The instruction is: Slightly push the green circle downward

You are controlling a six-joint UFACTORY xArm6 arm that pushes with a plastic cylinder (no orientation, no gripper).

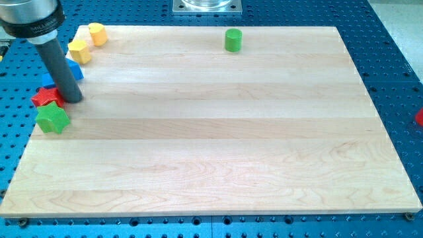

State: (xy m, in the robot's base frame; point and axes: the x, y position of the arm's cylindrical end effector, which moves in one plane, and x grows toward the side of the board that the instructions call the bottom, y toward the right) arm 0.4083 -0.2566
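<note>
The green circle [232, 39] stands near the board's top edge, a little right of the middle. My tip [73, 99] rests on the board at the far left, well away from the green circle. The tip is just right of the red star [45, 97] and just above the green star [53, 119]. A blue block [73, 69] sits partly hidden behind the rod.
A yellow block [79, 50] and a yellow cylinder-like block [98, 34] sit at the top left corner. The wooden board [218, 145] lies on a blue perforated table. A red thing [419, 118] shows at the view's right edge, off the board.
</note>
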